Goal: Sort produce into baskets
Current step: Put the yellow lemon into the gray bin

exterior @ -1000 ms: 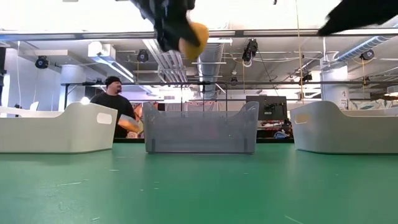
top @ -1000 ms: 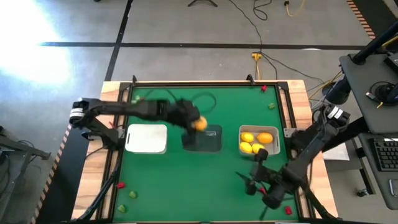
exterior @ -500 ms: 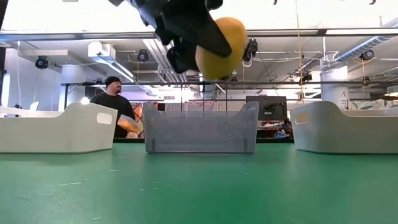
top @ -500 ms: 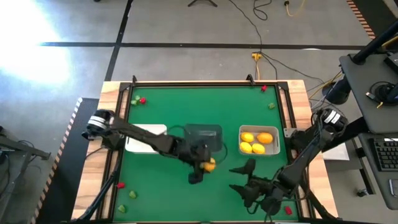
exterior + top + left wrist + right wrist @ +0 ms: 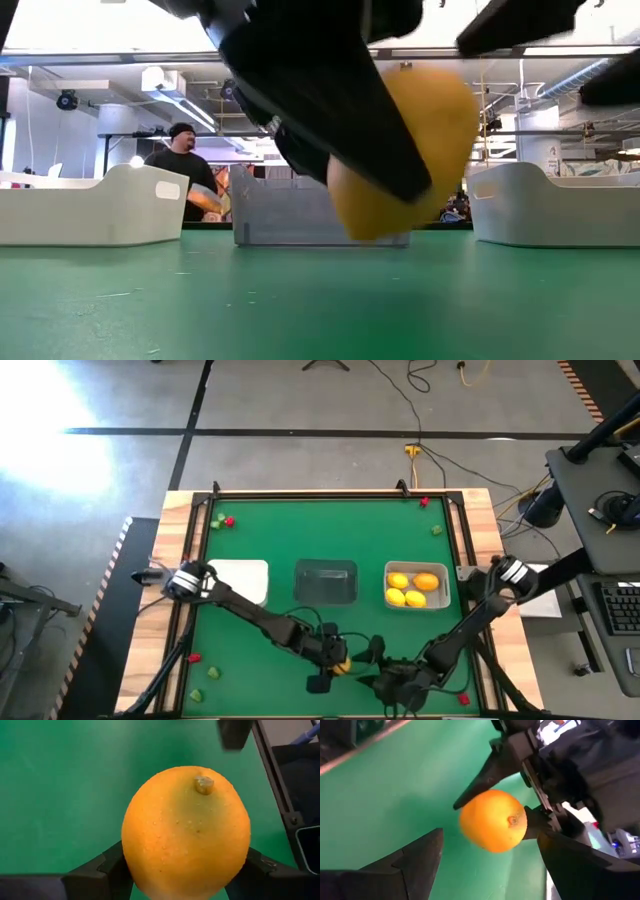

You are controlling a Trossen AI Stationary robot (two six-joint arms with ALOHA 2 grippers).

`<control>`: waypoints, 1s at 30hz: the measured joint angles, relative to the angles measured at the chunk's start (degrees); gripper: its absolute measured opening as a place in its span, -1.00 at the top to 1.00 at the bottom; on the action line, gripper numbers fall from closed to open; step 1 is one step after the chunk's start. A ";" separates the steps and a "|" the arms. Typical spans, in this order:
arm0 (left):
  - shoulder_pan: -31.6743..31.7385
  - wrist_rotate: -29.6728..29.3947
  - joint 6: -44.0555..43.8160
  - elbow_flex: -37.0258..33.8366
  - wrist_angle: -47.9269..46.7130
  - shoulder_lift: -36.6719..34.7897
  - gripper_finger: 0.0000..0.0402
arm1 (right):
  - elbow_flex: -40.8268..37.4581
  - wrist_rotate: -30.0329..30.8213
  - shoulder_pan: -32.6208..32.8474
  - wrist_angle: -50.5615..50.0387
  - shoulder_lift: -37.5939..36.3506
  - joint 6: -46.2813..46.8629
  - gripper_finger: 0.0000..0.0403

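My left gripper (image 5: 336, 664) is shut on an orange lemon-like fruit (image 5: 341, 663) near the table's near edge, in front of the dark transparent basket (image 5: 326, 582). The fruit fills the left wrist view (image 5: 186, 832) and hangs large in the low view (image 5: 410, 150). My right gripper (image 5: 369, 666) is open just to the right of the fruit, facing it (image 5: 492, 820), its fingers apart from it. The white basket (image 5: 240, 582) is on the left. The pale basket (image 5: 444, 588) on the right holds several yellow and orange fruits. My left gripper pinches the fruit between its two fingers, at two opposite sides (image 5: 131, 862), with the fruit's stem nub (image 5: 203, 784) facing toward the wrist camera. The fingers (image 5: 320, 110) come slanting down from the table's left. The fruit is lifted clear of the green table.
Small red and green bits lie at the far left corner (image 5: 221, 521), the far right corner (image 5: 424, 502), the near left corner (image 5: 204, 672) and the near right corner (image 5: 463, 698). A raised frame edges the green mat. A person (image 5: 185, 165) stands in the room beyond.
My left gripper has carried the orange fruit from over the dark basket toward the table's near edge and down, staying shut on it. My right gripper has moved left along the near edge toward the fruit.
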 joint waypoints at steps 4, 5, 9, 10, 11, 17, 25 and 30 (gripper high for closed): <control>-0.15 0.00 -0.16 1.54 0.01 2.17 -0.10 | 2.18 0.12 -1.16 0.03 3.27 -0.62 -0.56; -0.15 0.00 -0.24 1.83 0.01 2.61 -0.10 | 2.83 0.00 -1.37 0.18 3.87 -0.57 -0.56; -0.13 -0.20 -0.15 1.85 0.05 2.98 -0.12 | 4.31 -2.77 -2.55 -0.15 5.55 -0.08 -0.52; -0.13 -0.60 -0.14 1.73 0.12 2.98 -0.13 | 4.29 -3.53 -3.04 -0.51 5.55 0.51 -0.51; -0.13 -1.20 -0.06 1.65 0.22 2.98 -0.15 | 4.27 -4.35 -3.58 -0.47 5.51 1.35 -0.50; -0.68 -4.58 1.41 1.31 2.02 2.98 -0.30 | 3.76 -7.33 -5.83 -1.89 5.42 5.59 -0.45; -0.74 -4.85 3.11 1.24 4.51 2.98 -0.43 | 3.32 -10.72 -6.96 -3.58 5.37 10.23 -0.37; -0.82 -4.99 3.35 2.11 1.61 2.69 -0.43 | 3.33 -10.37 -7.04 -4.83 5.31 12.82 -0.25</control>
